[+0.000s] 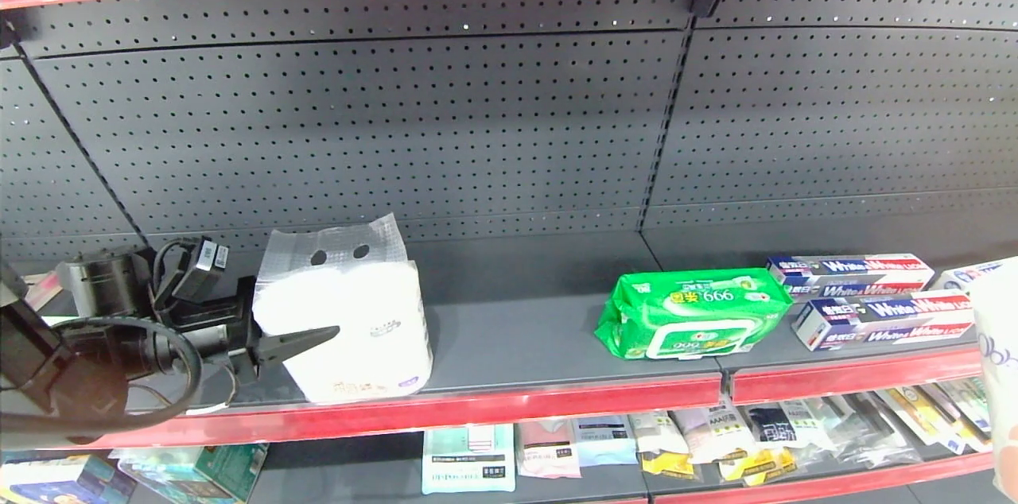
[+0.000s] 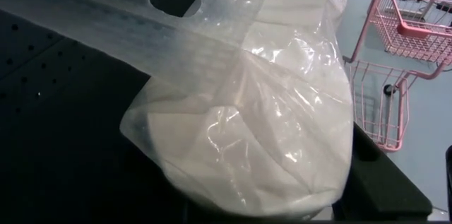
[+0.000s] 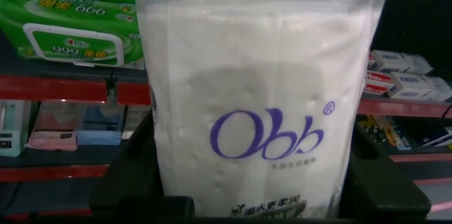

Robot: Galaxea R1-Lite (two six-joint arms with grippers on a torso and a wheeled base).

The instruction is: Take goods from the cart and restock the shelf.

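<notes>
- Two packs of white paper rolls in clear wrap are in play, one per arm.
- The left roll pack (image 1: pixel 346 313) stands upright on the dark shelf (image 1: pixel 517 345) towards its left end, near the red front edge, its two-holed carry flap pointing up.
- The left gripper (image 2: pixel 244 199) straddles this pack with its fingers pressed against the wrap. One finger (image 1: pixel 296 343) lies along the near face.
- The right roll pack (image 3: pixel 247 104) hangs in front of the shelf at the far right, not resting on it.
- The right gripper (image 3: pixel 247 196) pinches this pack low down, a finger on each side.
- One green wet-wipe pack (image 1: pixel 688 313) lies flat on the shelf, right of centre.
- Two long toothpaste boxes (image 1: pixel 851 272) (image 1: pixel 883 319) lie just right of the wipes, one behind the other.
- One lower shelf (image 1: pixel 334 464) carries a row of flat packets, too jumbled to count.
- One pink wire cart (image 2: pixel 402 54) stands on the floor behind the left arm.
</notes>
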